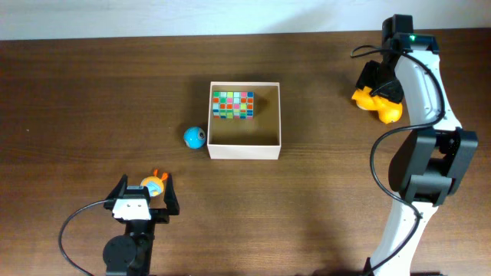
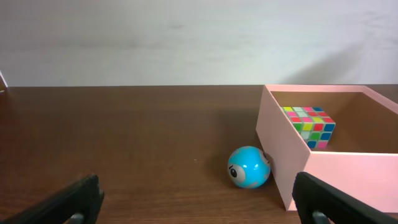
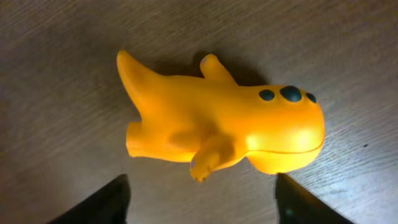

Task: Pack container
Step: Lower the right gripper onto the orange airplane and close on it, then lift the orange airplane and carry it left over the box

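The container stands mid-table, with white walls and a tan floor. A multicoloured cube lies in its far left corner. A blue ball with an eye rests against its left wall. My left gripper is open near the front edge, with a small orange toy showing between its fingers from above. The left wrist view shows the open left gripper, the ball, the container and the cube, but not the orange toy. My right gripper is open just above a yellow dinosaur toy. In the right wrist view the dinosaur lies on its side beyond the open right gripper.
The dark wooden table meets a white wall at the back. The right arm's base stands at the right side. A black cable loops by the left arm.
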Robot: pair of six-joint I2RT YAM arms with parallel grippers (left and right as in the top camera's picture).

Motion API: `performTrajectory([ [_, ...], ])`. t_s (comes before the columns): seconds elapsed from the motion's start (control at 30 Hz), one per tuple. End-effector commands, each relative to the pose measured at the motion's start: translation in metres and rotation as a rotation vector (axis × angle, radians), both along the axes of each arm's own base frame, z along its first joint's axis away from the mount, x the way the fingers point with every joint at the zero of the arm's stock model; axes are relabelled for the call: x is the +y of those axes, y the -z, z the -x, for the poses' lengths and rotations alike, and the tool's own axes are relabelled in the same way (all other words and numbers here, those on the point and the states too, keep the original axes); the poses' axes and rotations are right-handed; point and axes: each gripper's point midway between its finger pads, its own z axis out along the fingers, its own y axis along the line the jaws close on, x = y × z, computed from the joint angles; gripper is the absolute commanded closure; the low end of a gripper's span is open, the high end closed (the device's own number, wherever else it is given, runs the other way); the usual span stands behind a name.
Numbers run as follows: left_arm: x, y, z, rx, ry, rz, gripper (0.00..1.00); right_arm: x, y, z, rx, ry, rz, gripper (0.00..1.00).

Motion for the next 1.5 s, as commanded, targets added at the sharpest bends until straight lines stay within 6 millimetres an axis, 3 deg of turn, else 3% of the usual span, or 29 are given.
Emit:
performTrajectory([
  [0.0,-0.003,0.001,0.000,-0.002,0.016,-0.014,0.01,-0.002,0.018,0.001,0.039,0.001,0.020,0.36],
  [0.3,-0.003,0.001,0.000,-0.002,0.016,-0.014,0.01,-0.005,0.034,-0.002,0.054,0.004,0.029,0.38],
  [0.6,-0.003,0.001,0.000,-0.002,0.016,-0.014,0.01,-0.014,0.034,-0.005,0.040,0.019,0.041,0.49],
  [0.93,-0.003,0.001,0.000,-0.002,0.016,-0.014,0.01,-0.020,0.041,0.005,0.076,0.031,0.044,0.71],
  [1.2,-0.003,0.001,0.000,-0.002,0.016,-0.014,0.01,-0.019,0.048,0.014,0.113,0.031,0.039,0.96],
  [1.47,-0.003,0.001,0.000,-0.002,0.016,-0.014,0.01,-0.018,0.045,0.016,0.122,0.029,0.038,0.96],
])
